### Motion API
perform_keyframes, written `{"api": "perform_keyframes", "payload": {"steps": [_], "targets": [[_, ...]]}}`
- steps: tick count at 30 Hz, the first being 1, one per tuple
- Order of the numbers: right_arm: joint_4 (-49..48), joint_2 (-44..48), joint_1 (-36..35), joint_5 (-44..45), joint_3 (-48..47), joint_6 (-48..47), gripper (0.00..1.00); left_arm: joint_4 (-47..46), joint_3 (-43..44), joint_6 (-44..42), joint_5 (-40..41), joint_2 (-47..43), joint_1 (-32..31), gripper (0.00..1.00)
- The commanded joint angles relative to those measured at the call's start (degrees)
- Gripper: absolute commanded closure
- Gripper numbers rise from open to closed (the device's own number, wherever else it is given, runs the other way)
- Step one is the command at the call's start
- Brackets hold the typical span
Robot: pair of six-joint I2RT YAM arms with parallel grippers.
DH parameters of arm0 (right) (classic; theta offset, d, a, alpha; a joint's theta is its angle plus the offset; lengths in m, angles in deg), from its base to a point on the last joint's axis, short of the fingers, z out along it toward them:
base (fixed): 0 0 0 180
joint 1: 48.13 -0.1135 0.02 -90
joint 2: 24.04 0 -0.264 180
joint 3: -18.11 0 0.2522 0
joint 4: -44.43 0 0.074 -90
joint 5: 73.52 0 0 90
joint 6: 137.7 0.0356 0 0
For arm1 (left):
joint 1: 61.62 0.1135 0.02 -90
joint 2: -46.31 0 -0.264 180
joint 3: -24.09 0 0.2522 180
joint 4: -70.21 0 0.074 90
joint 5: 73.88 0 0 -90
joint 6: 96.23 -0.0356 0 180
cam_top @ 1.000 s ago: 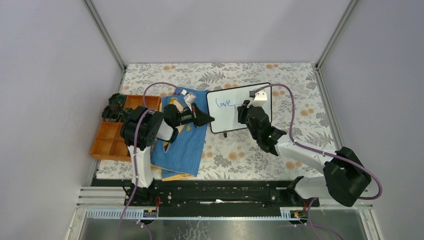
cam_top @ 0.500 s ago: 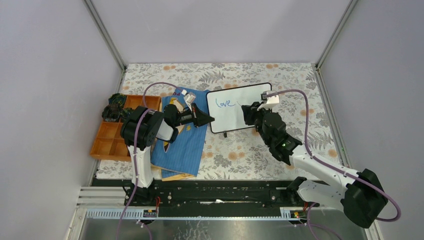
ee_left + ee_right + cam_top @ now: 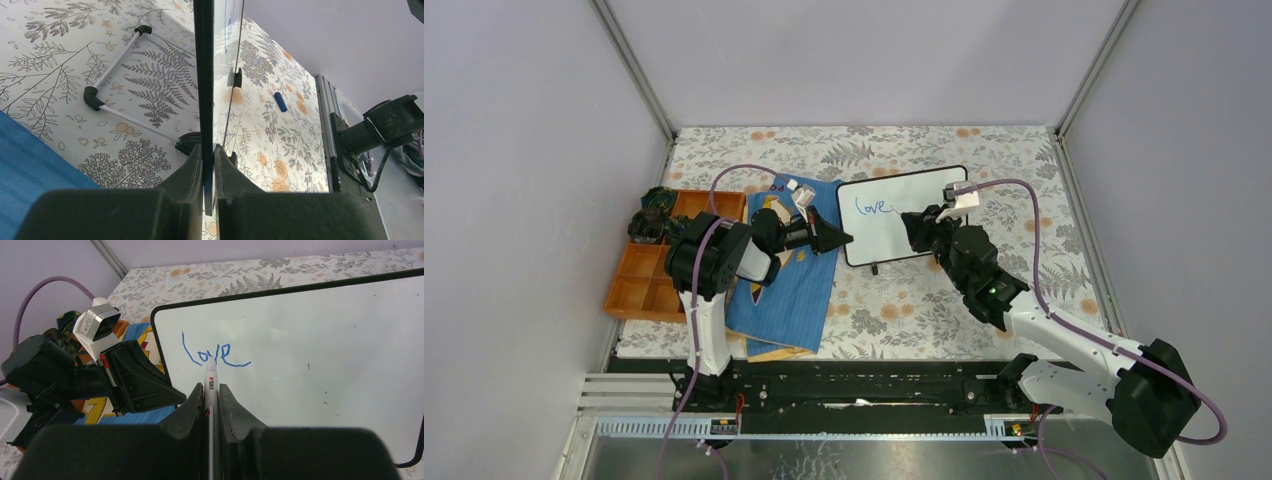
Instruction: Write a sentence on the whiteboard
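Bright, even, diffuse light from above in all views; shadows on the tablecloth (image 3: 904, 300) are soft and faint. No blown highlights. The whiteboard (image 3: 310, 340) has a mild sheen and mirrors the floral pattern in the left wrist view. Overhead sharp. Wrist views: near foreground dark and blurred, some wide-angle stretch at edges.

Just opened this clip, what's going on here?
Two arms are working on a small whiteboard standing on the floral table. The left hand is clamped on the board's left edge, holding it upright. The right hand grips a marker with its tip at the board's face, right by the blue word love; whether it touches is unclear. Only that one word is on the board, and the rest of the sentence is not yet written.
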Motion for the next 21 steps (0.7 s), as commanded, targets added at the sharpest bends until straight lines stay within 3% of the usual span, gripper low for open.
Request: {"api": "perform_keyframes", "payload": {"steps": [1,21], "targets": [[-3.6,0.32,0.3,-1.62,-0.49,-0.83,1.0,4.3,-1.41,-4.63,0.77,2.58,0.6,1.0],[-5.53,-3.55,0.3,3.09,-1.2,0.35,1.0,3.42,-1.5,-3.33,1.23,3.49,1.31,1.0]]}}
